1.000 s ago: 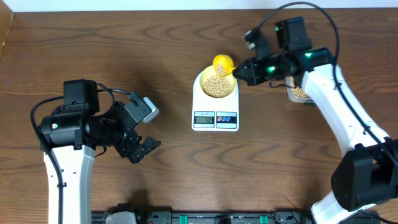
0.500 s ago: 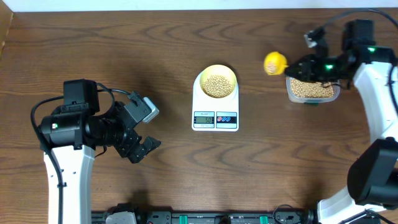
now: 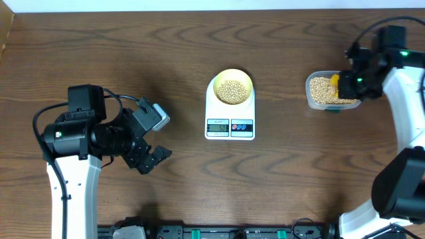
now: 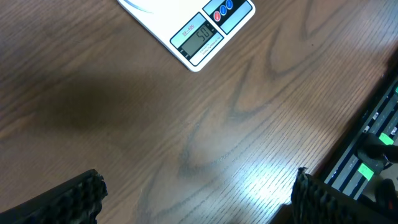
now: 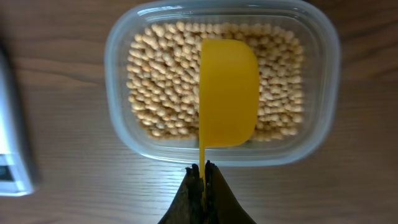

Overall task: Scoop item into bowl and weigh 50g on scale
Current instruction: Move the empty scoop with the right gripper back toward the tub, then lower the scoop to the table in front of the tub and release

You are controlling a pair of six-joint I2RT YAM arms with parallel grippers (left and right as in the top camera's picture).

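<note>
The pale yellow bowl [image 3: 232, 88] sits on the white scale [image 3: 230, 126] at the table's middle and holds a heap of beige beans [image 3: 231, 91]. The scale's display also shows in the left wrist view [image 4: 197, 41]. My right gripper [image 5: 202, 169] is shut on the handle of a yellow scoop [image 5: 227, 93], which hangs, its rounded back towards the camera, over the clear tub [image 5: 323, 130] of beans [image 5: 158, 81]. In the overhead view the scoop [image 3: 335, 81] is over the tub [image 3: 312, 97] at the right. My left gripper [image 3: 157, 158] is open and empty, left of the scale.
A dark metal rail with green tape marks runs along the table's front edge. The table's back edge meets a white wall [image 3: 199, 5].
My right gripper has carried the yellow scoop from over the bowl on the scale rightward to over the tub. The left arm has not moved.
</note>
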